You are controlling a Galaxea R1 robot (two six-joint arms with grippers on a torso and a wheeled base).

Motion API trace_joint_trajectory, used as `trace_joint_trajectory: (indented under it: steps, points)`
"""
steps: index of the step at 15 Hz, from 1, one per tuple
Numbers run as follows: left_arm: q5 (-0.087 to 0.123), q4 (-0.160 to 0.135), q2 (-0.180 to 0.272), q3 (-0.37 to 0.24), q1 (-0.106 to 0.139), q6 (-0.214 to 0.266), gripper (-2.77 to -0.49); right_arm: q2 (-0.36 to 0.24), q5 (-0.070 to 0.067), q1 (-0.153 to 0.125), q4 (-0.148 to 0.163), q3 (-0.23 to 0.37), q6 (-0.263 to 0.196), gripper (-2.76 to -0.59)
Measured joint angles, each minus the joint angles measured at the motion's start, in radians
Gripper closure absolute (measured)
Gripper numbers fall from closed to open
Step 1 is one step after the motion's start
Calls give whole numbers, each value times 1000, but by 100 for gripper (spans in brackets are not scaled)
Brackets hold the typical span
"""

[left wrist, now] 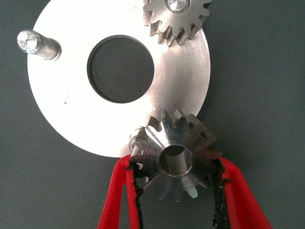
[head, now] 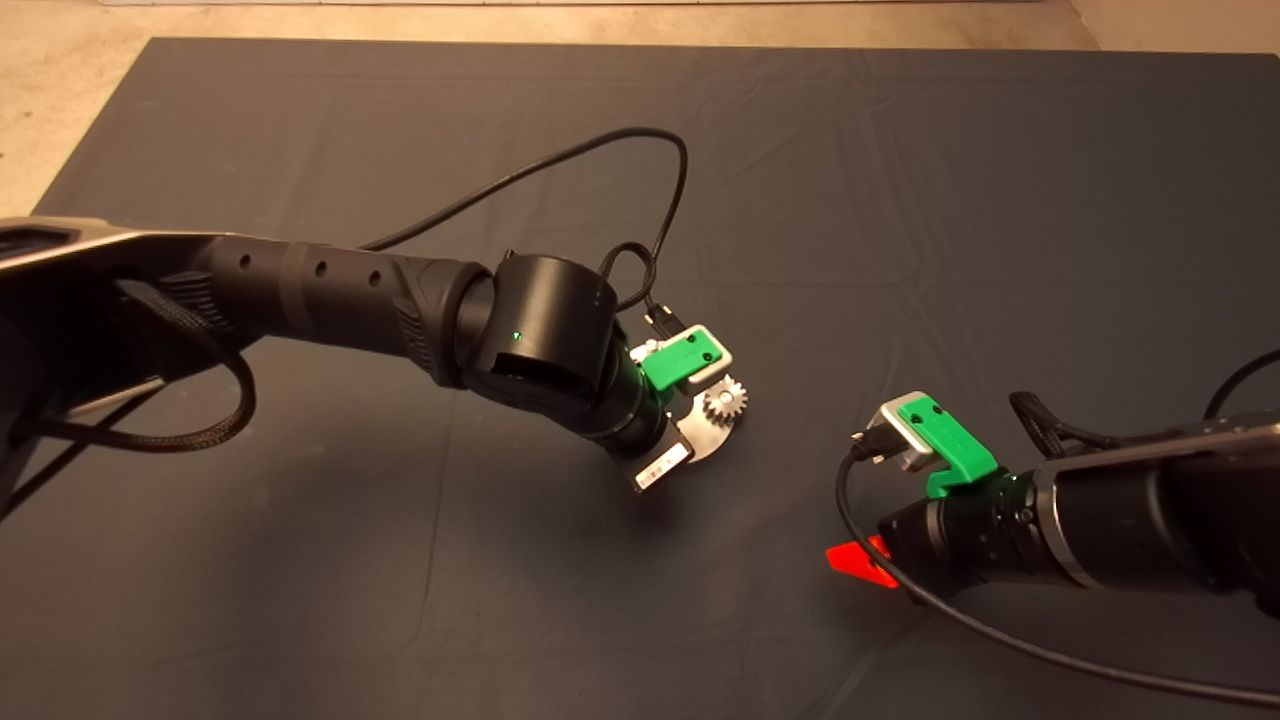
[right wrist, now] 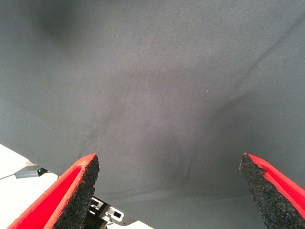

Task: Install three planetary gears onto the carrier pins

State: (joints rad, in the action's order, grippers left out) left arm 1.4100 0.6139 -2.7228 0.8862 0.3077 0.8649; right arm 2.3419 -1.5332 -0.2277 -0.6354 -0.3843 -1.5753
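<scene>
The left gripper (left wrist: 176, 191) is clamping a planetary gear (left wrist: 177, 155) at the edge of the disc (left wrist: 62, 109), over a pin. Farther along the disc, another gear (left wrist: 176, 19) is sitting on its pin, and a bare pin (left wrist: 35, 44) is standing upright. The right gripper (right wrist: 169, 191) is hanging spread apart over the mat (right wrist: 157, 86), well apart from the disc.

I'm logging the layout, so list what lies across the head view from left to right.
Left arm → left end effector over the carrier disc → seated planetary gear → bare mat → red finger of the right end effector → right arm.

Left gripper (head: 700, 395) over disc (head: 705, 437) — gear (head: 724, 401) not yet seated.
</scene>
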Motion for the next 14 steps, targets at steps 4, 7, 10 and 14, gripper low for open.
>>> trace_joint_trajectory:
  steps: [4,7,10,14]
  points:
    - [7,5,6,3,0,-28,-60,11,0,0,2,0,0,-220]
    - [11,11,7,9,0,-45,-60,16,0,0,4,0,0,-220]
    - [29,12,7,25,0,-76,-60,19,-1,0,4,0,0,-220]
    - [30,13,9,27,0,-77,-60,33,0,0,4,0,-1,-220]
